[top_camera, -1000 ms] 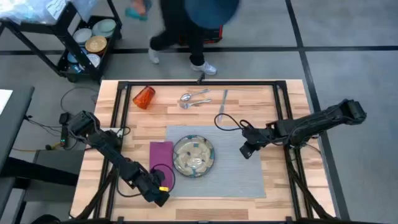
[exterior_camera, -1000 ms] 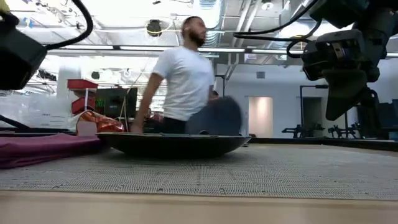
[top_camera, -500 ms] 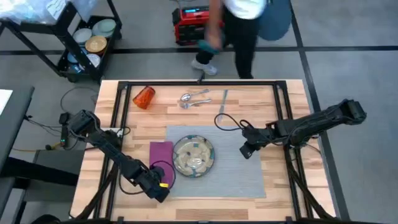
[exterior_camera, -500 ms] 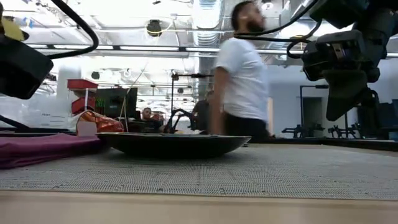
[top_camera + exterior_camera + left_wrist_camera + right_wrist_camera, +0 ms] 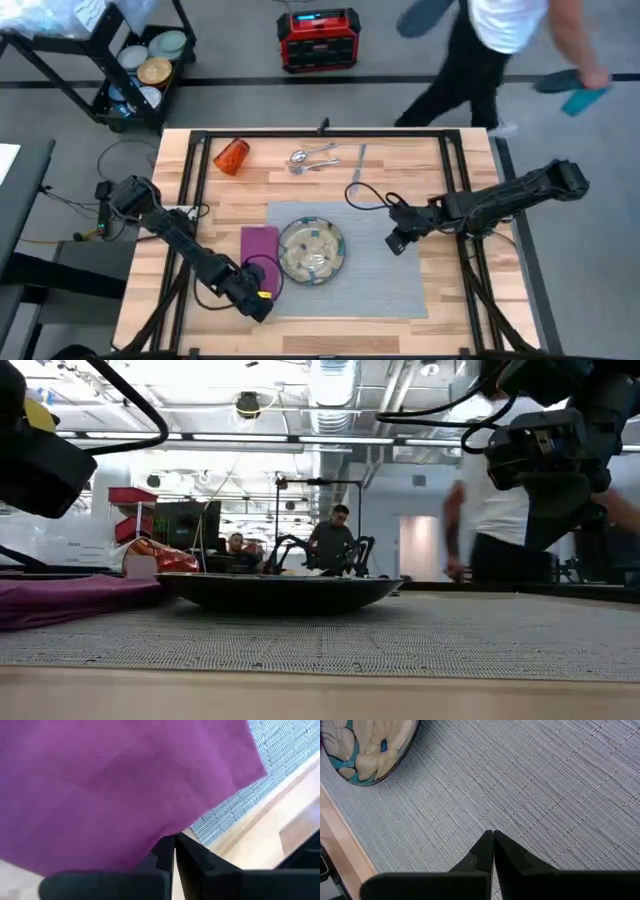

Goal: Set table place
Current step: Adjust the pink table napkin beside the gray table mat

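Someone crosses behind the table while the left arm creeps in

The person (image 5: 500,40) who was bending behind the far edge near the middle a second ago has walked off toward the right corner, now blurred beside the right arm in the low view. The left gripper (image 5: 258,300) has slid a little nearer the napkin (image 5: 259,247), its fingers pressed together at the cloth's near edge.

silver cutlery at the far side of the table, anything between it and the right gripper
Nothing visible does. The right gripper hangs over the bare right part of the grey woven placemat; the silver fork, knife and spoon lie on the light wooden table beyond the mat's far edge, with open planks between.
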Robot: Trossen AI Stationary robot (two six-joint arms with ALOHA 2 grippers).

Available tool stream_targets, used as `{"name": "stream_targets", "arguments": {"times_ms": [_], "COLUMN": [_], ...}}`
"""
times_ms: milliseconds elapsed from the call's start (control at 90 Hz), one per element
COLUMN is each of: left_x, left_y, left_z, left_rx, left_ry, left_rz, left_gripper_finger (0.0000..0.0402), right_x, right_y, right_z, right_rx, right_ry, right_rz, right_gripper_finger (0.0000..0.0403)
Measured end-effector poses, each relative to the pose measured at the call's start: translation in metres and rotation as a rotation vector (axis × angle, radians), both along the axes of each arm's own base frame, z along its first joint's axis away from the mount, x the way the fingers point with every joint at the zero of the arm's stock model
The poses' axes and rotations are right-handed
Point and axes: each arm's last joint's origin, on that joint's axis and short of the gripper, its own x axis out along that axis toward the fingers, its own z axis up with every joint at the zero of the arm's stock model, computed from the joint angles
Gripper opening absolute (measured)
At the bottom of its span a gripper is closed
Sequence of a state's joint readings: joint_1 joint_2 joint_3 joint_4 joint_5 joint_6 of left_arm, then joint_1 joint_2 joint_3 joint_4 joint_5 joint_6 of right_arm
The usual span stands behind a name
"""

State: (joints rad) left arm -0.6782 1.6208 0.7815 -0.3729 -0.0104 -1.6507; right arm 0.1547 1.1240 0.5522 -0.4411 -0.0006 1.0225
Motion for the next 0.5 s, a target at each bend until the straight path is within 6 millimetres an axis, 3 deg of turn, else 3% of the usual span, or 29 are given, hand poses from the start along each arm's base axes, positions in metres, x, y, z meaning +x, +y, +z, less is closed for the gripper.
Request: {"name": "stream_targets", "arguments": {"times_ms": [244, 500], "left_x": [0.000, 0.007], "left_y": [0.018, 0.024], "left_z": [0.005, 0.006], "left_rx": [0.063, 0.054], "left_ry": [0.039, 0.008], "left_rz": [-0.017, -0.033], "left_gripper_finger": [0.0000, 0.0000], "right_x": [0.000, 0.000], "right_y": [0.000, 0.000], "right_z": [0.000, 0.000], "right_rx": [-0.003, -0.003], "right_ry": [-0.001, -0.001], "right_rz": [-0.002, -0.002], "right_gripper_finger": [0.0000, 0.0000]}}
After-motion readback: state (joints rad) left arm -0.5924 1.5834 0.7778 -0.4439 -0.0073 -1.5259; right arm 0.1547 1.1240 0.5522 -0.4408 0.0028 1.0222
